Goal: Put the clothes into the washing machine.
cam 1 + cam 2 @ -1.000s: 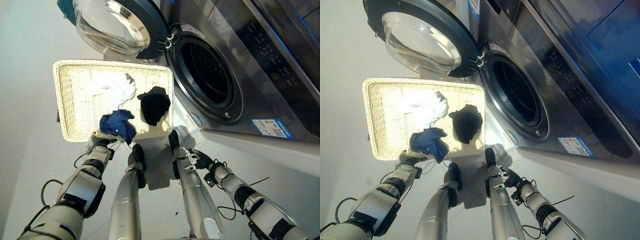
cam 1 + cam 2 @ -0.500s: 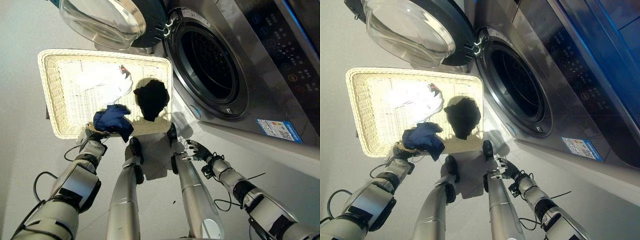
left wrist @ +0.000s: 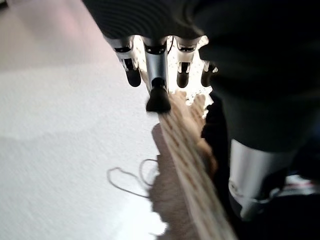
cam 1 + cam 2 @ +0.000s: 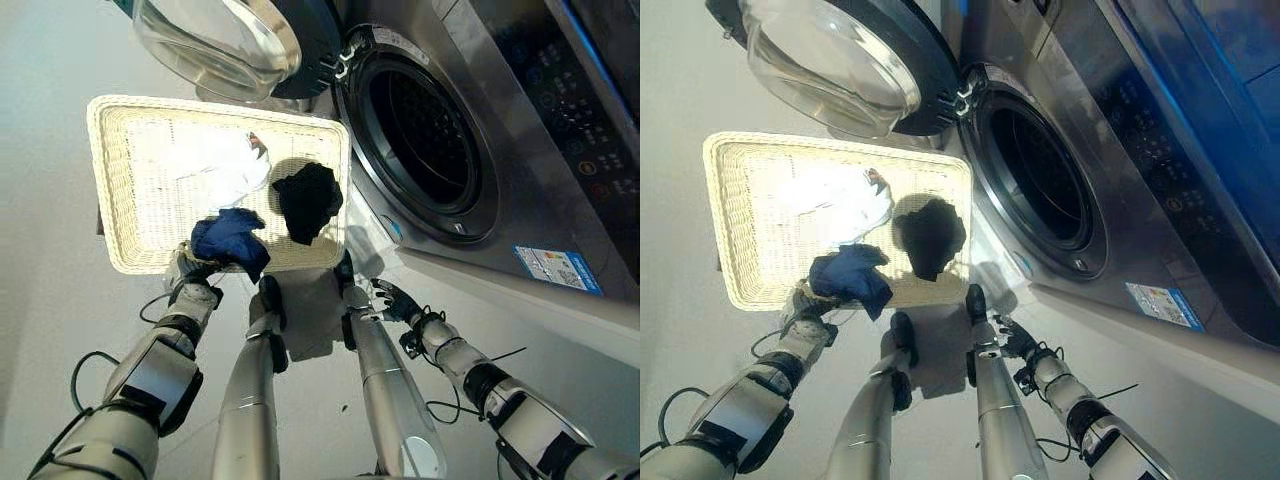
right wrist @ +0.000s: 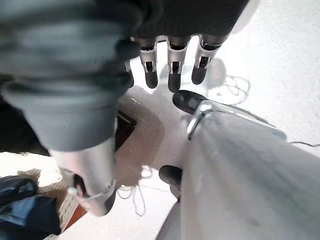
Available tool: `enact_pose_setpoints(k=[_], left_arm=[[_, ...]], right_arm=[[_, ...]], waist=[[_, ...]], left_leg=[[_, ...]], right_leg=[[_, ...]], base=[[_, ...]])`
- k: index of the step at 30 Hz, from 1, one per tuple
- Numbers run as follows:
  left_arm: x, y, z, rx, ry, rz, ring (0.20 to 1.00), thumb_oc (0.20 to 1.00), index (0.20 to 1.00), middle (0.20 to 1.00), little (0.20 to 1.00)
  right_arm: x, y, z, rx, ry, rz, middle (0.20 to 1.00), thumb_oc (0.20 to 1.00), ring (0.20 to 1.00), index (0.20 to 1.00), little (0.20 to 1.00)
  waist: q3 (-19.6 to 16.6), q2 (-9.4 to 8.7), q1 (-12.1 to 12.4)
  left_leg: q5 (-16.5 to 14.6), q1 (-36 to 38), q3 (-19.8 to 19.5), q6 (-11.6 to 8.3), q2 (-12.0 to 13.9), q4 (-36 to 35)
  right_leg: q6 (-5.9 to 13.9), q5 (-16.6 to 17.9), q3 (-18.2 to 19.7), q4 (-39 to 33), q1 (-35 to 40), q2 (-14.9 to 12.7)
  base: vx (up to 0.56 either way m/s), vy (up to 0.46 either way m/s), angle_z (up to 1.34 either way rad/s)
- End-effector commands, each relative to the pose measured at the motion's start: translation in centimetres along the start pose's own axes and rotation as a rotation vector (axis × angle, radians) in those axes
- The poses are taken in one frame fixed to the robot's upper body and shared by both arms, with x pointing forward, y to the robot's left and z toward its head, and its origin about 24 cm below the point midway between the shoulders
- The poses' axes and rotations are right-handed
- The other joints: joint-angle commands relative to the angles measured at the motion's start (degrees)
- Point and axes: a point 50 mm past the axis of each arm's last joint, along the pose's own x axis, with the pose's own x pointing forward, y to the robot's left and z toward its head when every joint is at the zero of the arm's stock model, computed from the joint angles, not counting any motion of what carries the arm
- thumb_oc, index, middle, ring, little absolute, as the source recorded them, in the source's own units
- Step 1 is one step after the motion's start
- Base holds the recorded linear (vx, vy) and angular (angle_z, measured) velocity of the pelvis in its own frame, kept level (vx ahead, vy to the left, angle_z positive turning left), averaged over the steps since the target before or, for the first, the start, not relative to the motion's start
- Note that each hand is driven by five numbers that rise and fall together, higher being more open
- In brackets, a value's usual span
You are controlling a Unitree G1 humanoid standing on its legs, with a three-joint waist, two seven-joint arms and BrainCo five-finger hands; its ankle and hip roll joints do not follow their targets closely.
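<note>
A cream wicker basket (image 4: 110,200) stands on the floor left of the washing machine's open drum (image 4: 425,140). In it lie a white cloth (image 4: 225,165), a black cloth (image 4: 308,200) and a bunched blue cloth (image 4: 228,238) that hangs over the near rim. My left hand (image 4: 190,272) is at that rim just beside the blue cloth. Its fingers (image 3: 156,75) look straight, one tip touching the rim (image 3: 185,145), and the thumb is on the inner side. My right hand (image 4: 395,298) hangs open low over the floor in front of the machine, holding nothing.
The machine's round glass door (image 4: 225,40) is swung wide open to the left, above the basket's far edge. The machine's steel front (image 4: 520,200) runs along the right. Pale bare floor (image 4: 50,300) lies left of the basket.
The camera has shifted a little. My left hand stays at the basket's near rim by the blue cloth; the right hand hangs about where it was.
</note>
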Motion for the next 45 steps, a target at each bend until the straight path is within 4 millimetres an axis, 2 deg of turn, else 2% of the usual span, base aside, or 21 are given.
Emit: enact_pose_setpoints(k=[1, 2, 4, 9, 12, 15, 20, 26, 31, 37, 45], left_arm=[[-0.7, -0.4, 5.0, -0.225, -0.217, 0.035, 1.0, 1.0, 1.0, 1.0, 1.0], [-0.8, -0.4, 4.9, -0.237, -0.218, 0.039, 1.0, 1.0, 1.0, 1.0, 1.0], [-1.4, -0.5, 3.3, -0.271, -0.201, 0.041, 1.0, 1.0, 1.0, 1.0, 1.0], [-2.2, -0.9, 1.1, -0.22, -0.177, 0.025, 1.0, 1.0, 1.0, 1.0, 1.0], [-2.4, -1.2, 0.3, -0.18, -0.148, 0.016, 1.0, 1.0, 1.0, 1.0, 1.0], [-2.3, -1.1, 0.3, -0.165, -0.144, 0.025, 1.0, 1.0, 1.0, 1.0, 1.0], [-1.5, 0.2, 1.9, -0.116, -0.202, 0.083, 1.0, 1.0, 1.0, 1.0, 1.0], [-0.7, 1.5, 5.3, 0.092, -0.352, 0.172, 1.0, 1.0, 1.0, 1.0, 1.0], [-0.1, 1.6, 6.3, 0.25, -0.366, 0.149, 1.0, 1.0, 1.0, 1.0, 1.0], [1.1, 1.4, 5.2, 0.324, -0.213, 0.028, 1.0, 1.0, 1.0, 1.0, 1.0], [1.3, 1.0, 1.7, 0.238, 0.134, -0.141, 1.0, 1.0, 1.0, 1.0, 1.0]], right_arm=[[-1.9, -1.2, -2.7, 0.021, 0.041, -0.065, 1.0, 1.0, 1.0, 1.0, 1.0], [-2.0, -1.3, -2.7, 0.022, 0.04, -0.071, 1.0, 1.0, 1.0, 1.0, 1.0], [-2.5, -1.6, -3.6, 0.028, 0.059, -0.095, 1.0, 1.0, 1.0, 1.0, 1.0], [-2.9, -1.9, -4.5, 0.035, 0.081, -0.106, 1.0, 1.0, 1.0, 1.0, 1.0], [-3.0, -1.9, -4.8, 0.027, 0.098, -0.097, 1.0, 1.0, 1.0, 1.0, 1.0], [-3.0, -2.0, -5.0, 0.021, 0.11, -0.093, 1.0, 1.0, 1.0, 1.0, 1.0], [-3.0, -2.4, -5.1, 0.011, 0.128, -0.087, 1.0, 1.0, 1.0, 1.0, 1.0], [-2.8, -2.2, -4.9, 0.022, 0.125, -0.079, 1.0, 1.0, 1.0, 1.0, 1.0], [-2.8, -2.3, -4.9, 0.007, 0.128, -0.064, 1.0, 1.0, 1.0, 1.0, 1.0], [-2.5, -2.4, -4.5, -0.015, 0.122, -0.048, 1.0, 1.0, 1.0, 1.0, 1.0], [-1.8, -2.1, -3.3, -0.044, 0.102, -0.027, 1.0, 1.0, 1.0, 1.0, 1.0]], waist=[[-0.93, 3.92, 2.49], [-0.93, 4.01, 2.6], [-0.93, 4.94, 3.98], [-0.93, 5.88, 5.77], [-0.93, 6.46, 6.42], [-0.93, 6.83, 6.65], [-0.93, 7.28, 6.54], [-0.93, 6.67, 5.76], [-0.93, 6.17, 4.64], [-0.93, 5.52, 2.68], [-0.93, 4.92, 0.67]], left_leg=[[-3.78, 1.72, -3.24, -3.49, -3.01, 3.81], [-3.2, 1.72, -3.43, -3.5, -3.21, 3.32], [-2.28, 3.1, -4.45, -3.51, -3.33, 1.64], [-0.1, 5.65, -5.57, -3.52, -2.82, -2.19], [1.48, 6.84, -6.16, -3.69, -2.07, -4.62], [2.47, 7.64, -6.22, -3.85, -1.55, -6.47], [3.64, 8.66, -6.17, -4.35, -0.86, -8.27], [3.27, 7.39, -5.91, -4.52, -0.82, -6.49], [3.21, 6.61, -5.25, -4.49, -0.64, -5.86], [2.97, 5.4, -3.8, -4.37, -0.4, -4.8], [3.09, 2.85, -2.33, -4.45, -0.05, -3.75]], right_leg=[[-1.14, -1.0, -4.26, -3.58, 3.77, 3.27], [-1.14, -0.75, -4.43, -3.82, 3.81, 3.07], [-1.17, -1.17, -5.49, -4.25, 5.34, 2.89], [-1.35, -1.84, -6.85, -4.64, 7.71, 3.68], [-1.59, -2.54, -7.4, -4.22, 8.61, 4.51], [-1.63, -2.82, -7.7, -4.31, 9.15, 4.89], [-1.59, -2.58, -8.17, -4.68, 9.58, 4.81], [-1.47, -1.87, -8.13, -4.31, 8.54, 4.39], [-1.34, -1.28, -7.53, -4.25, 7.6, 4.6], [-1.3, -0.57, -6.64, -4.33, 6.12, 4.82], [-1.45, -0.21, -5.52, -3.9, 3.39, 5.41]], base=[[-0.05, -0.064, 0.25], [-0.06, -0.095, 0.26], [-0.06, -0.105, 0.23], [-0.04, -0.065, 0.2], [-0.03, -0.035, 0.14], [-0.01, -0.008, 0.03], [-0.02, -0.01, 0.08], [0.0, -0.011, -0.01], [0.03, 0.009, -0.04], [0.04, 0.047, -0.11], [0.03, 0.046, -0.13]])
